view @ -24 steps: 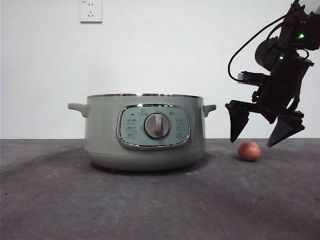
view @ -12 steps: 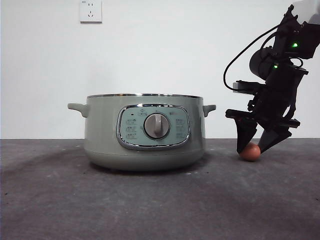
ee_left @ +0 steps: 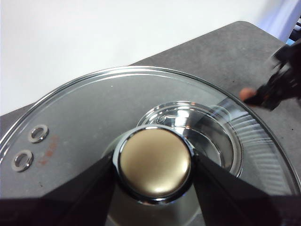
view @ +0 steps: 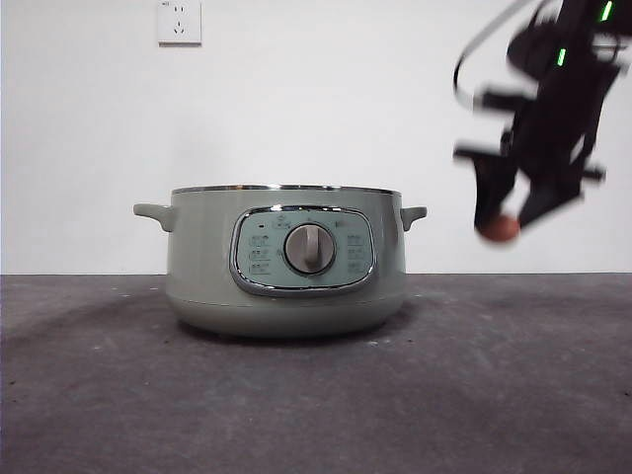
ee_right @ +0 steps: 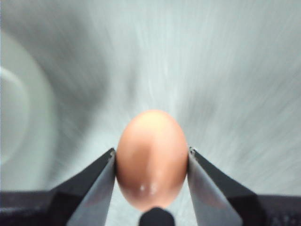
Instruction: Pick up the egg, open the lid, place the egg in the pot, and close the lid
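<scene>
My right gripper (view: 510, 219) is shut on the brown-orange egg (view: 500, 228) and holds it in the air, right of the pot and below its rim. The right wrist view shows the egg (ee_right: 151, 157) pinched between both jaws of the right gripper (ee_right: 151, 162). The sage-green pot (view: 197, 259) stands mid-table with no lid on it. The left gripper (ee_left: 154, 165) is out of the front view; its jaws press both sides of the knob (ee_left: 154, 160) of the glass lid (ee_left: 89, 110). The lid is lifted.
The pot stands on a dark grey table (view: 316, 405) before a white wall with an outlet (view: 179, 22). The left wrist view shows the right gripper (ee_left: 278, 89) with the egg (ee_left: 245, 93) beyond the lid's rim.
The right gripper came down around the egg on the table, closed on it, and has lifted it well above the table. The pot has not moved.
</scene>
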